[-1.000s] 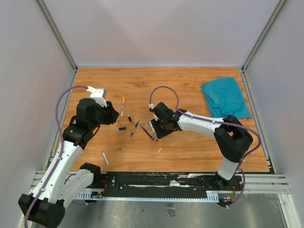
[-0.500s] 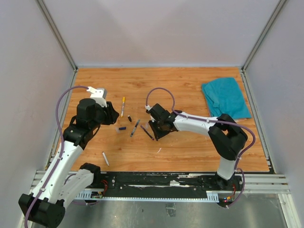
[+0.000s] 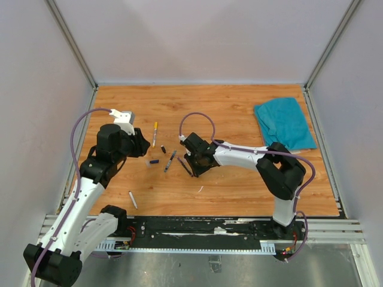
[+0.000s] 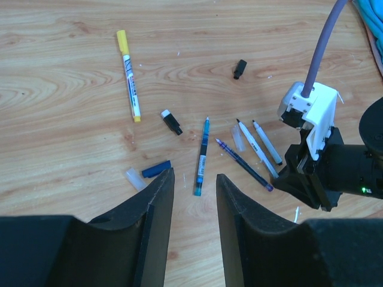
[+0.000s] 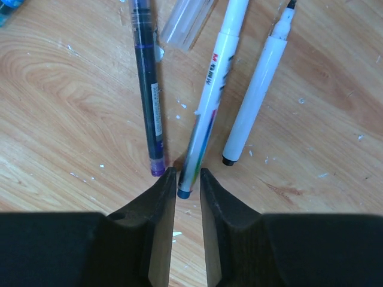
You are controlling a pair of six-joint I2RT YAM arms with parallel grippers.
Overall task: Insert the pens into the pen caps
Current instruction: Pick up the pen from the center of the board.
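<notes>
Wooden desk [image 3: 239,107]: pens [image 4: 201,156] and caps [image 4: 240,69] lie scattered mid-surface. Right gripper [image 5: 187,179]: jaws narrowly apart, straddling the blue end of a white pen [image 5: 209,89]. Left gripper [image 4: 194,176]: half open, empty, hovers above.

You can read a red letter M on the white pen [image 5: 210,78] lying just ahead of the right gripper [image 5: 187,182]. The rest of its print, and the dark pen [image 5: 149,89]'s label left of it, is too small to read.
</notes>
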